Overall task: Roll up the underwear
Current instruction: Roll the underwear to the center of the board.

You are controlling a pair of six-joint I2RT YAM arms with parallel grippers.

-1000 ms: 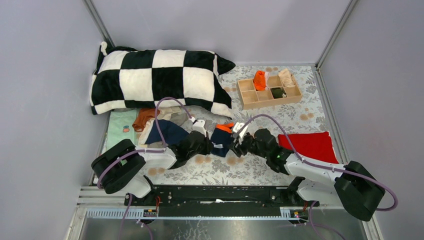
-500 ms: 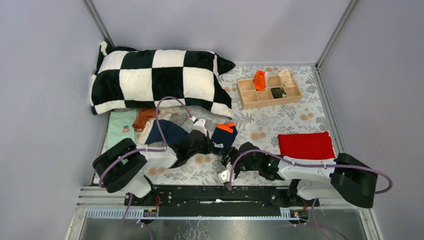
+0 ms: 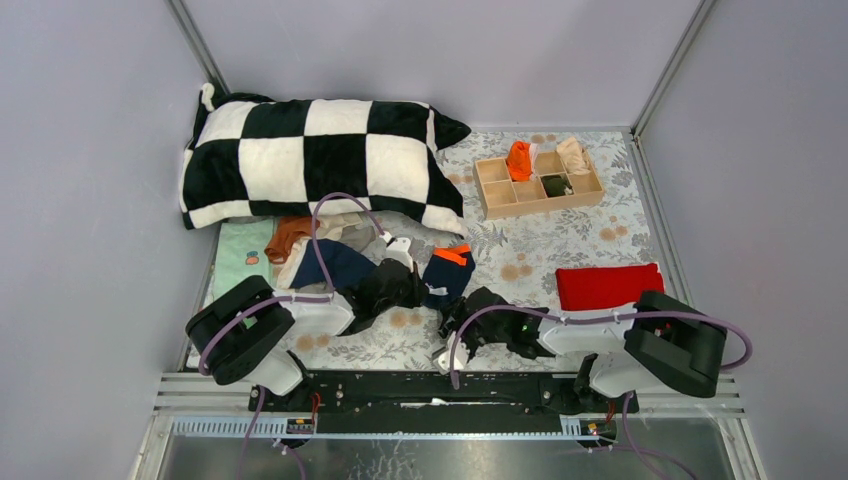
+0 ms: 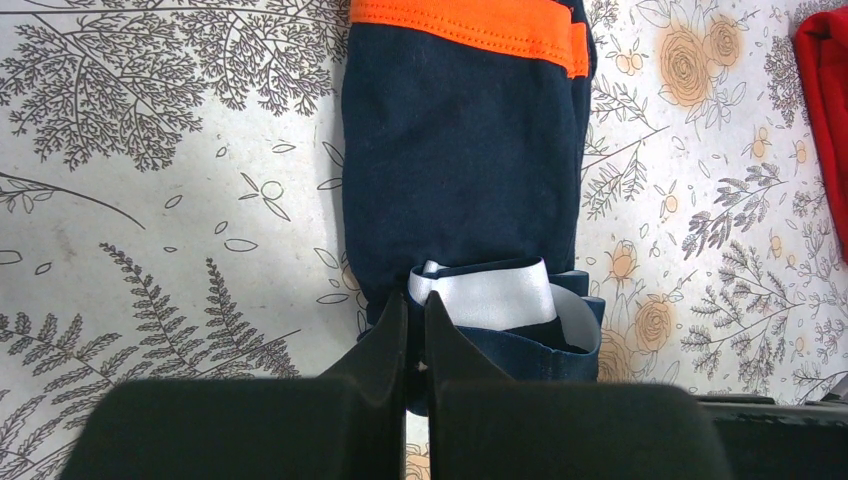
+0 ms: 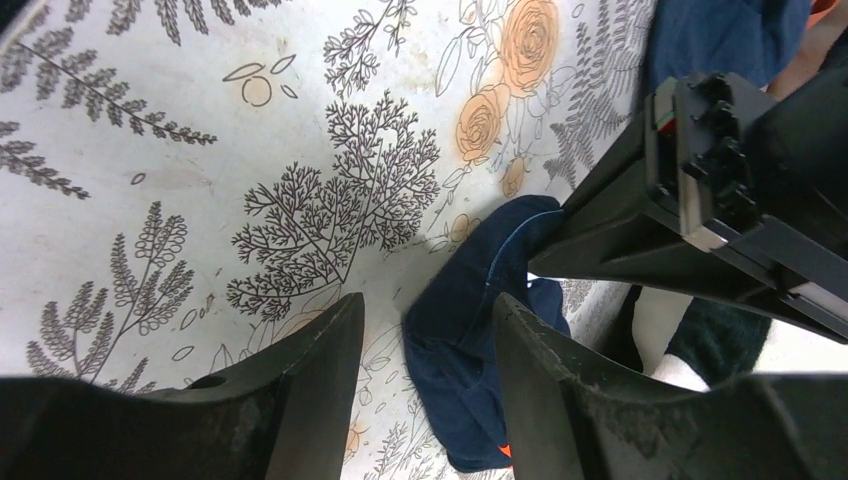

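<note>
Far left: black-and-white checked pillow (image 3: 310, 160), lying flat against the back wall. Far right: wooden divided box (image 3: 545, 206). Near right: red cloth (image 3: 605, 285), folded flat. Left edge: mint-green cloth (image 3: 240, 258). All rest on the table's (image 3: 560, 240) floral cover.

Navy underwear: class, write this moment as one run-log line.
navy underwear: folded flat, not rolled | left tool: shut on near hem | right tool: open, empty

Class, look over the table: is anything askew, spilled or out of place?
Nothing is spilled or damaged. The untidy spots are the heap of underwear crumpled below the checked pillow and the loose pieces in the wooden tray.
</note>
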